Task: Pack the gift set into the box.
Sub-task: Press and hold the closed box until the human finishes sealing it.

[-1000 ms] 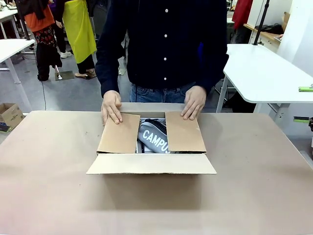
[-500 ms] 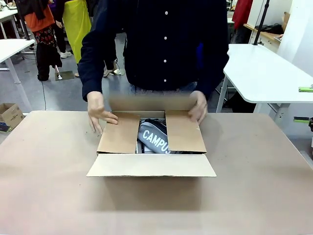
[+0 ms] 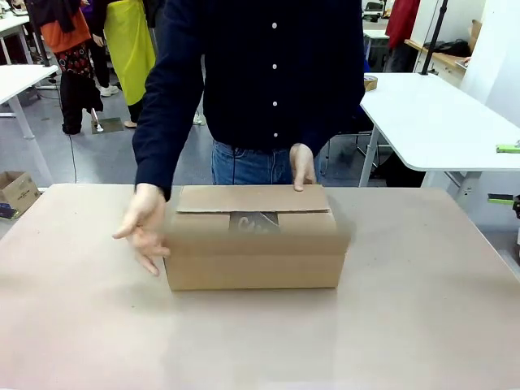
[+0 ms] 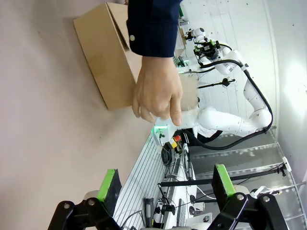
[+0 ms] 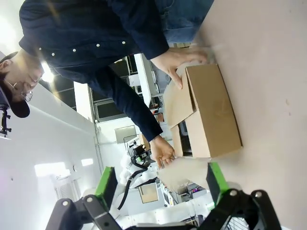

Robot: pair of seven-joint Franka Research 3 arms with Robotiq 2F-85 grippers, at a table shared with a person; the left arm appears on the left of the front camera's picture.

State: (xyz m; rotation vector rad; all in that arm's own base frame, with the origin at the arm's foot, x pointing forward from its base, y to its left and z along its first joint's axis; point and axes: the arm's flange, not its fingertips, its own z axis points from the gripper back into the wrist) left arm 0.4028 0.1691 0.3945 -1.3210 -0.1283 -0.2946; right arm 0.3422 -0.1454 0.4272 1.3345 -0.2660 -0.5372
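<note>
Crowding the box (image 3: 253, 256), person's hand (image 3: 145, 226) beside it.

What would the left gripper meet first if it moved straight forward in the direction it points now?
Probably the person's hand, which sits almost straight ahead of the open left gripper, with the box behind it. Depth is hard to judge from this view.

Workshop-like lab: white worktables (image 3: 439, 122), grey floor (image 3: 122, 162), small carton (image 3: 16, 191) lying on floor.
</note>
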